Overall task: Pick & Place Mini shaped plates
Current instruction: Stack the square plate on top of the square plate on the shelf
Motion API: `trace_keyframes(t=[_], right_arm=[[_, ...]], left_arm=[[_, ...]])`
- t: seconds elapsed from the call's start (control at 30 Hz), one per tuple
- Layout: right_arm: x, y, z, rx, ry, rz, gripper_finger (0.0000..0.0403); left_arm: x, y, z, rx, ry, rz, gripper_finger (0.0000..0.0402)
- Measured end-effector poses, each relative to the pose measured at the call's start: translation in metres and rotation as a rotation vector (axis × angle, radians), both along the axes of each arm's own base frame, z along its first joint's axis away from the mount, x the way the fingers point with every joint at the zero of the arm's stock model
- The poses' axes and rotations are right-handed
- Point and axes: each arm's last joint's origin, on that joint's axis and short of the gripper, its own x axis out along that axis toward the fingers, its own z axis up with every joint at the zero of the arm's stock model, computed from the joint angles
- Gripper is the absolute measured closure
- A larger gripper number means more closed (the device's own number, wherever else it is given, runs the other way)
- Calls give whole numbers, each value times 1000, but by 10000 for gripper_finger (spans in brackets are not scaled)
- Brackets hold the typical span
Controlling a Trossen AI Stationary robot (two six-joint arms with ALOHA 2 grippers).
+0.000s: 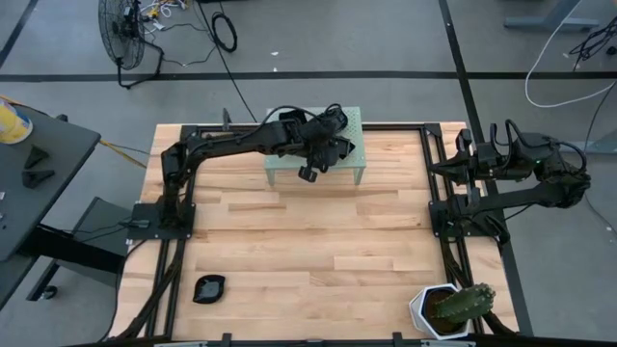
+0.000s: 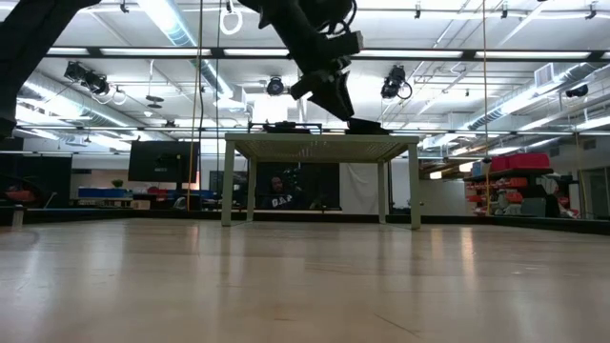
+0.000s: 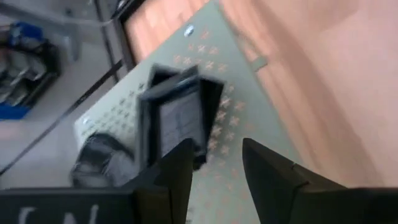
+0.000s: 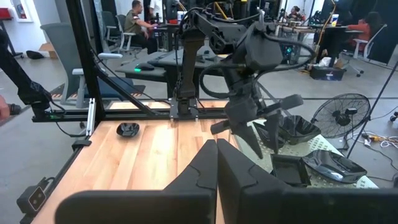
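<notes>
A square black mini plate (image 3: 177, 118) lies flat on the pale green perforated stand (image 3: 249, 106) at the table's far middle. A second dark plate (image 3: 102, 158) lies beside it on the stand; the right wrist view shows them as the square plate (image 4: 289, 169) and the second plate (image 4: 333, 163). My left gripper (image 3: 217, 168) hangs open just above the stand, its fingers over the square plate's near edge and clear of it. Another black plate (image 1: 208, 287) rests on the table near the front left. My right gripper (image 4: 216, 162) is shut and holds nothing, drawn back at the table's right side.
A white hexagonal pot with a cactus (image 1: 448, 308) stands at the front right corner. The stand (image 2: 319, 143) rises on legs above the table top. Black frame rails (image 1: 439, 173) run along the table's sides. Bare wood (image 1: 318, 241) lies between the stand and the front edge.
</notes>
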Motion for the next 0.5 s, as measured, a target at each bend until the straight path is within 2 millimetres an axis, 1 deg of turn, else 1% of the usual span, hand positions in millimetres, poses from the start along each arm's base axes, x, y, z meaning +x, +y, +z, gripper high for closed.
trace_keyframes(t=[0.07, 0.17, 0.5], right_arm=[[0, 0, 0, 0, 0, 0, 399], [0, 0, 0, 0, 0, 0, 399], [0, 0, 0, 0, 0, -1, 399]], left_arm=[[2, -2, 1, 45, -7, 31, 259], [3, -3, 3, 73, -14, 26, 264], [5, -3, -1, 79, -3, 11, 276]])
